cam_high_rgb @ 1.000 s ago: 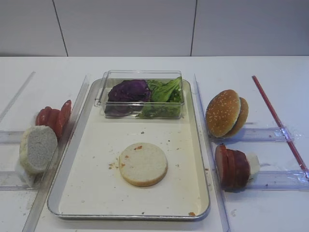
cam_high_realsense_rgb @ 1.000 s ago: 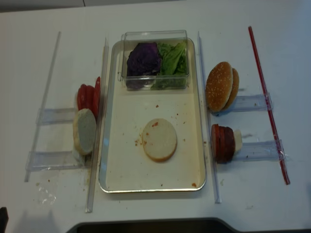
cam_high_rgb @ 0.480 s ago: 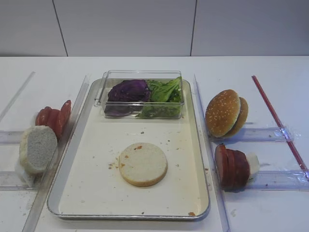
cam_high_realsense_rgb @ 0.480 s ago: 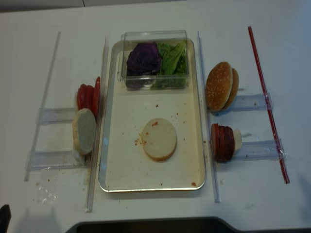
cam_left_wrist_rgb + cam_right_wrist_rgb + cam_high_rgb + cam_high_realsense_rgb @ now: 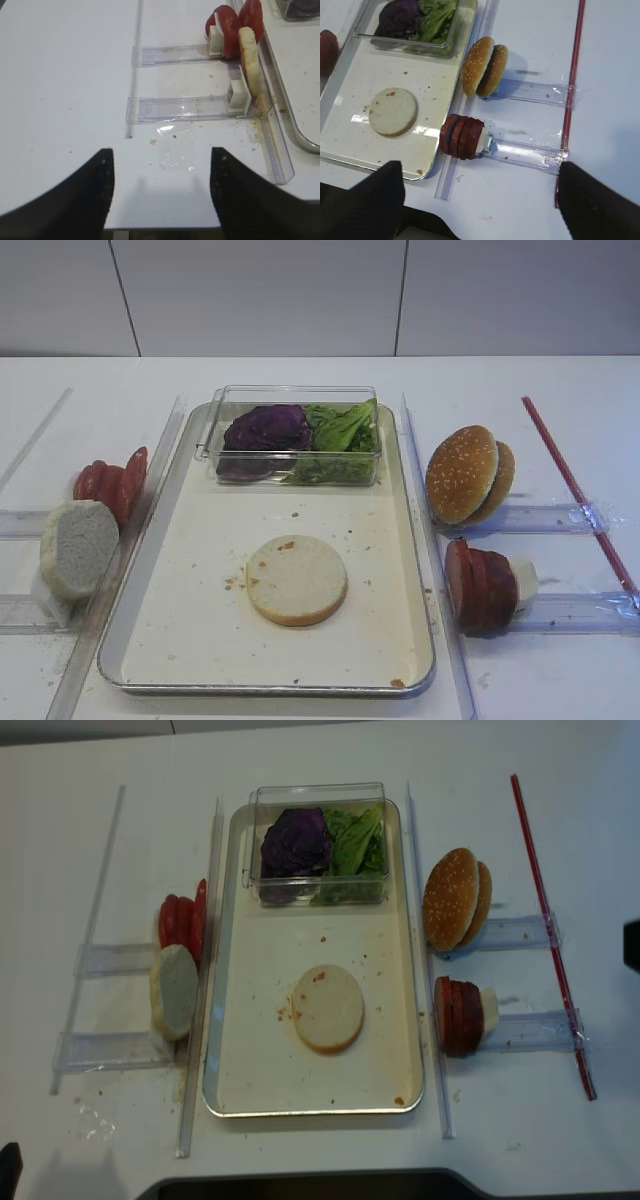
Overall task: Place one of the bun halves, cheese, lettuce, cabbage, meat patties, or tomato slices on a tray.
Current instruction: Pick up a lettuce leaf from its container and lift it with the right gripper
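Now R claw [image 5: 477, 200] at frame edge.

a red rod [image 5: 549, 929] lies beside clear plastic holders [image 5: 528, 1031].

a big white table [image 5: 300, 375] fills most of the frame. behind it, along the top of the frame, stands a pale grey wall [image 5: 250, 295] made of flat panels, with thin dark lines between them. the light is soft and even, and shadows on the table are faint. small crumbs dot the table at the lower left.
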{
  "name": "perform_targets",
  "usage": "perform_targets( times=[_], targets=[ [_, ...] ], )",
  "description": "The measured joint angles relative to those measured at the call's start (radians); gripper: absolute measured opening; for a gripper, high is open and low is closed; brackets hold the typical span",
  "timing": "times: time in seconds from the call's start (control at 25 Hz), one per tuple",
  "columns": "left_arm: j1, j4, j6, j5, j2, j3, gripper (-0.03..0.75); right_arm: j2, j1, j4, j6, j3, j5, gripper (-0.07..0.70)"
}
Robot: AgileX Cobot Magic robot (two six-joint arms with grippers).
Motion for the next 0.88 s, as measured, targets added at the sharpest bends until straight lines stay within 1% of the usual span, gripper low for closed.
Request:
perform_targets(
  times=[0.32, 0.64, 0.88],
  targets=[
    [0.0, 0.0, 0.0, 0.0, 0.0, 0.0, 0.386, 0.219, 0.082, 0.022, -0.045, -0.123, -0.002, 0.624],
    [0.0, 0.0, 0.0, 0.0, 0.0, 0.0, 0.386, 0.45, 0.184, 0.027, -0.048, -0.255, -0.008, 0.624],
    [0.0, 0.0, 0.0, 0.0, 0.0, 0.0, 0.386, 0.606, 0.242, 0.027, -0.048, -0.39, -0.011, 0.624]
  ],
)
